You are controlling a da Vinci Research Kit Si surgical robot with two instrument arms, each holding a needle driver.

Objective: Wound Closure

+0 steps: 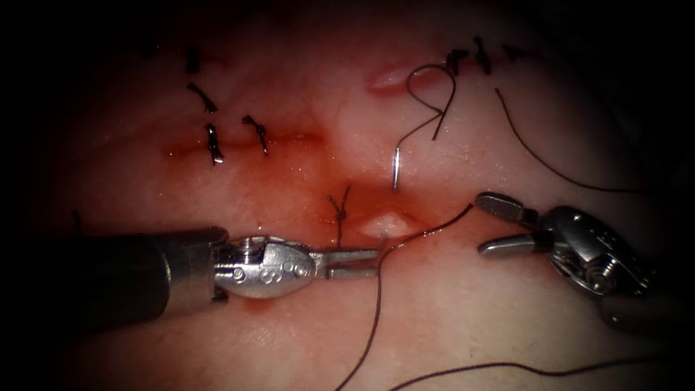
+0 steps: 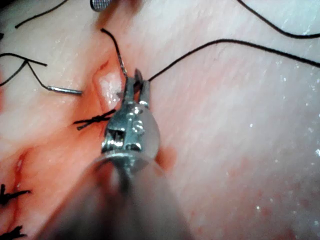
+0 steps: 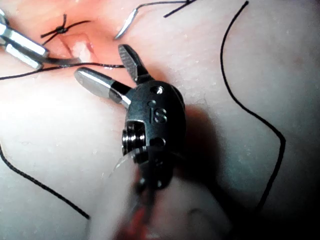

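Observation:
The curved needle [image 1: 396,170] runs through the tissue [image 1: 463,318], its tail end standing out just beyond the gaping part of the cut [image 1: 380,224]; my left tool holds its front end. Its thread curls in a loop [image 1: 432,87] behind it. My left tool [image 1: 376,262] comes in from the left, jaws nearly together on the needle's front end at the near edge of the gap; a thread bends there and runs toward the front. The left wrist view has those jaws [image 2: 141,77] on the needle's front end. My right tool [image 1: 483,224] stands open right of the gap, holding nothing [image 3: 102,62].
A tied stitch [image 1: 339,210] sits just left of the gap. More dark stitches [image 1: 213,145] lie at the far left and far right [image 1: 481,56]. Red fluid [image 1: 289,210] wets the tissue along the cut. Loose thread [image 1: 550,166] trails off to the right.

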